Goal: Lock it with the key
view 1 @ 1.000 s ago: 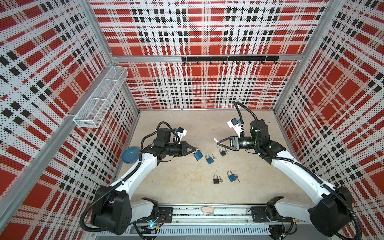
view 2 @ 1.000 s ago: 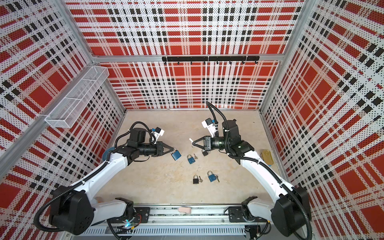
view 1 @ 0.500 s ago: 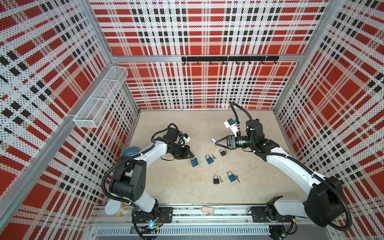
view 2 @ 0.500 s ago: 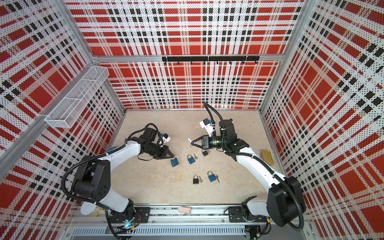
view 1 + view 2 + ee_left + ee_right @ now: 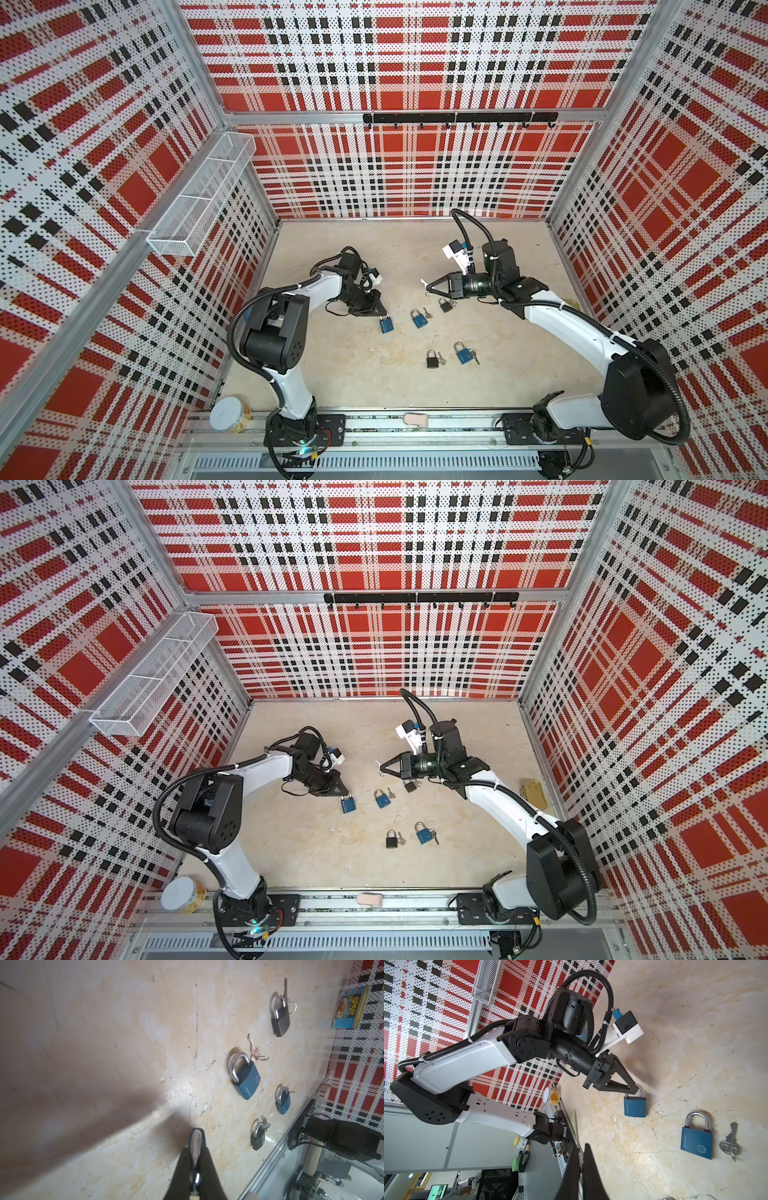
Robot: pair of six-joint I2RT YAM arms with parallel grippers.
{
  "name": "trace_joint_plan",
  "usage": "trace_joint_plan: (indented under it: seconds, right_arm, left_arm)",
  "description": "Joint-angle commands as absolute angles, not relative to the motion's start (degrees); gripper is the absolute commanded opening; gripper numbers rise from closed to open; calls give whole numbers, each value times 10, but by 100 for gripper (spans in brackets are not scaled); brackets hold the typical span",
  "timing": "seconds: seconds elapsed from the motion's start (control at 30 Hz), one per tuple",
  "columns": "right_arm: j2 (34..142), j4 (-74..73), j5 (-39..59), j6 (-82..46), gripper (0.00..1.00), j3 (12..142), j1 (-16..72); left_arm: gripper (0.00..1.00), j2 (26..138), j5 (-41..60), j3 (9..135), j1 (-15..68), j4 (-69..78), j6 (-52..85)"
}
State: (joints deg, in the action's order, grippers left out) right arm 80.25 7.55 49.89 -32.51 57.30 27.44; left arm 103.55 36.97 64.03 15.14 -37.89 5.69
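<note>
A blue padlock (image 5: 386, 324) (image 5: 348, 803) hangs by its silver shackle from my left gripper (image 5: 380, 314) (image 5: 635, 1090), which is shut on the shackle just above the floor. In the left wrist view the padlock (image 5: 196, 1140) is edge-on between the shut fingers. My right gripper (image 5: 426, 287) (image 5: 379, 768) is to the right of it, pointing at it with a gap between them. It is shut on a small silver key (image 5: 576, 1126), seen only as a thin blade sticking out of the tips.
Several other padlocks lie on the floor with keys beside them: blue (image 5: 419, 319), black (image 5: 446, 306), black (image 5: 432, 359), blue (image 5: 463, 354). A lidded tub (image 5: 226, 414) sits at the near left corner. A Spam can (image 5: 532, 791) lies by the right wall, and a wire basket (image 5: 199, 199) hangs on the left wall.
The left arm has come down and carried the blue padlock slightly nearer and to the left. The right gripper with the key has barely shifted.
</note>
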Motion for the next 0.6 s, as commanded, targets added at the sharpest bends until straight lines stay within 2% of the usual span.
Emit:
trace_joint_plan:
  seconds: [0.0, 0.13, 0.2, 0.27, 0.37, 0.57]
  right_arm:
    - [809, 65, 478, -311, 0, 594, 288]
    - [814, 67, 471, -311, 0, 596, 297]
    - [816, 66, 469, -312, 0, 597, 298]
    - [819, 65, 468, -312, 0, 596, 298]
    - [823, 64, 466, -312, 0, 597, 298]
    - [831, 59, 458, -317, 0, 593, 299]
  left_arm:
    - [0, 1053, 358, 663, 152, -384, 45]
    - [4, 1063, 346, 671, 153, -378, 54]
    - [13, 1068, 335, 671, 153, -371, 63]
    - [14, 1072, 336, 669, 153, -364, 68]
    - [22, 1078, 334, 665, 155, -354, 79]
    - [29, 1074, 317, 658, 157, -341, 95]
